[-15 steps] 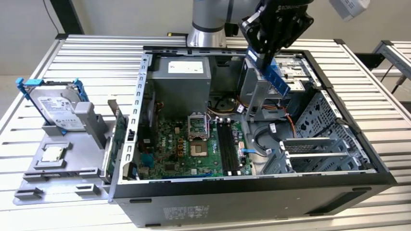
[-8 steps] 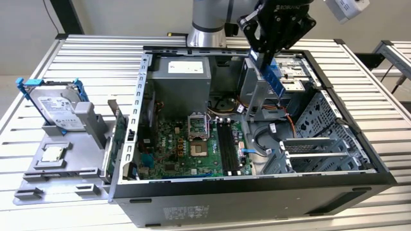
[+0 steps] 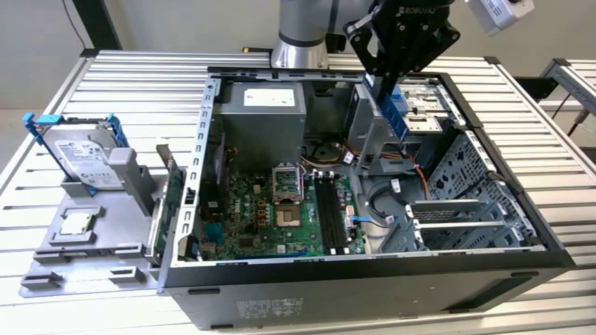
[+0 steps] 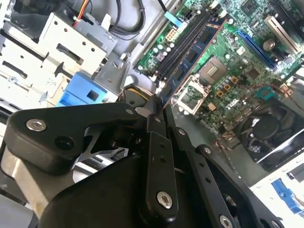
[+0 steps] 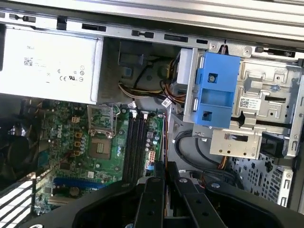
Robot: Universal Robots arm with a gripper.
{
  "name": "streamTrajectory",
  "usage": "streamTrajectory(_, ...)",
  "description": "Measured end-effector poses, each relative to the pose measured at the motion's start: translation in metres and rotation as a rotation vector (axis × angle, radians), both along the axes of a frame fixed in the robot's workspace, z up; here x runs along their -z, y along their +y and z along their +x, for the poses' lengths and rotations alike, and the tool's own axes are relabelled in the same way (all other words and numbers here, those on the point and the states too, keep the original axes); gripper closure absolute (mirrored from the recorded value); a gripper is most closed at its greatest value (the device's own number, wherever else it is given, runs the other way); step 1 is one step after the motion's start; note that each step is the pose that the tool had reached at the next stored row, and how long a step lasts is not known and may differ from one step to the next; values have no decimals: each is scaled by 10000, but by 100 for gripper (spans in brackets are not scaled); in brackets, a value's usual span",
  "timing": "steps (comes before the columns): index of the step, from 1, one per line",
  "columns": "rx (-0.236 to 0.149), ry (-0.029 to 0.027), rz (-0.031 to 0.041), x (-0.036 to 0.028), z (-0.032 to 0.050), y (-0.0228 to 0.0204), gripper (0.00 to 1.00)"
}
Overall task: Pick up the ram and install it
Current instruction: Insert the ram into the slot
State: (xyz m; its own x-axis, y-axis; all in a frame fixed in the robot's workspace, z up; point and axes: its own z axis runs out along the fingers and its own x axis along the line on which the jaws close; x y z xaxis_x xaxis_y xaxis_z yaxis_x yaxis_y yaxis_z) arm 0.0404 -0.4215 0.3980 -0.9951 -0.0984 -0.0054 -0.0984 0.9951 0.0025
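My gripper (image 3: 380, 78) hangs above the open computer case (image 3: 200, 174), over its drive-bay side, and is shut on the ram. The ram (image 4: 194, 54) is a long, thin, dark blue board with small chips, sticking straight out from the fingertips toward the motherboard. In the first wrist view the ram (image 5: 164, 137) shows edge-on, running beside the black memory slots (image 5: 135, 142), above them and not touching. In the exterior view the ram (image 3: 391, 112) slants down from the fingers. The memory slots (image 3: 328, 209) lie to the exterior view's right of the processor socket (image 3: 287, 202).
A silver hard drive in blue brackets (image 3: 88, 160) and a small square processor chip (image 3: 75, 223) sit on a grey fixture at the exterior view's left. Inside the case are the power supply (image 3: 265, 105), a blue drive bracket (image 5: 216, 90), loose cables (image 5: 190, 142) and metal drive cages (image 3: 465, 209).
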Motion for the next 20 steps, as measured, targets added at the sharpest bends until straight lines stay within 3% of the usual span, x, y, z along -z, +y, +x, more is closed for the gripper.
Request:
streamTrajectory(6,1,0,3,18,0,-1,100)
streamTrajectory(20,1,-6,9,155,0,-1,100)
